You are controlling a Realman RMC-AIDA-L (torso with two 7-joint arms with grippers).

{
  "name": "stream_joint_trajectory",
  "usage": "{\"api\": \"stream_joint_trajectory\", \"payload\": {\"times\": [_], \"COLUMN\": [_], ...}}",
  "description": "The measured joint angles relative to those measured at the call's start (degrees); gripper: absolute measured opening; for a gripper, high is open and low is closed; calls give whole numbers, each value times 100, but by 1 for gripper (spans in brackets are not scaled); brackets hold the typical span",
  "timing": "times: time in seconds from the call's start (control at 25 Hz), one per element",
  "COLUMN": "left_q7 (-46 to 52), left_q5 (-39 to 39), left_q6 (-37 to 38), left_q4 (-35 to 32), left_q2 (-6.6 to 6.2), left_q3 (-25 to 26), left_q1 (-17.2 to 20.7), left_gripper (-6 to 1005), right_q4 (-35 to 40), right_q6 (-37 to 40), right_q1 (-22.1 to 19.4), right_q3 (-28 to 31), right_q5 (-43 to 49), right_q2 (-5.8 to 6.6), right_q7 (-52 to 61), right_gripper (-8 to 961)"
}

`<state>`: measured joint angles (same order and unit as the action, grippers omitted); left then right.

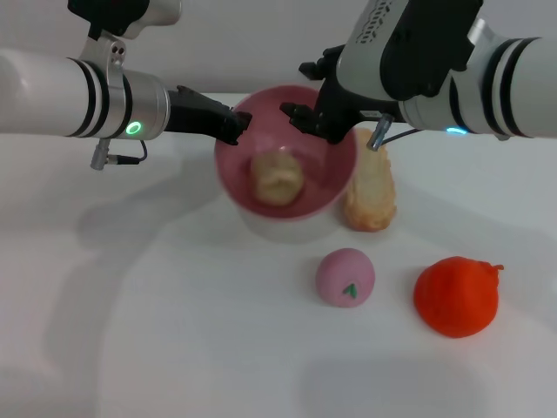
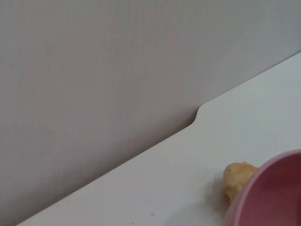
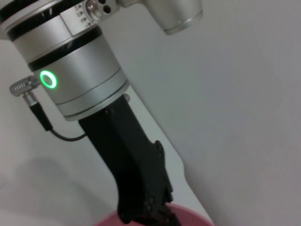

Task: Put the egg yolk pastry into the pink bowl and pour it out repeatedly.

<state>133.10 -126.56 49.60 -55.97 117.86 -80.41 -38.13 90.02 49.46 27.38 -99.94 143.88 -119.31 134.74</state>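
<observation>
Pastry (image 1: 277, 178), matte beige lump, inside smooth round pink bowl (image 1: 326, 198)

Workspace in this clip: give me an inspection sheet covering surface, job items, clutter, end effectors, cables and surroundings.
Surface: white table, no spills seen.
Job's things: pink bowl tilted toward the camera, apparently lifted; egg yolk pastry lies inside it.
Clutter: oblong tan bread beside the bowl on the robot's right; pink ball with a green mark and orange-red lump nearer the robot.
End effectors: left end effector shut on the bowl's left rim; right end effector hangs open over the far rim, holding nothing.
Cables: short black cable at the left wrist; another cable at the right wrist.
Surroundings: plain grey wall behind the table.
</observation>
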Motion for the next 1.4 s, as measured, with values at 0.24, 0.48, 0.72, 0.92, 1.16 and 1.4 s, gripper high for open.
{"api": "stream_joint_trajectory", "payload": {"times": [0.24, 0.48, 0.72, 0.92, 1.16, 1.4], "left_q7": [27, 421, 497, 484, 491, 612], "left_q5": [-1, -548, -673, -675, -681, -970], "left_q6": [11, 241, 340, 368, 653, 1430], "left_q4": [53, 36, -52, -67, -72, -115], "left_q2": [-20, -41, -39, -35, -49, -129], "left_q3": [6, 137, 206, 218, 464, 1066], "left_q1": [1, -24, -37, -37, -52, -261], "left_gripper": [44, 44, 44, 44, 44, 44], "right_q4": [201, 371, -942, -3126, -4886, -5797], "right_q6": [-191, -345, 1120, 3650, 4931, 5109], "right_q1": [-176, -492, -983, -1099, -1289, -1483], "right_q3": [169, 1322, 2788, 3384, 3791, 3866], "right_q5": [-35, -1791, -6955, -10459, -11861, -12117], "right_q2": [-22, -3, 47, 50, 31, 44], "right_q7": [-26, -1016, -4903, -7506, -9013, -9750], "right_gripper": [593, 679, 678, 676, 675, 676]}}
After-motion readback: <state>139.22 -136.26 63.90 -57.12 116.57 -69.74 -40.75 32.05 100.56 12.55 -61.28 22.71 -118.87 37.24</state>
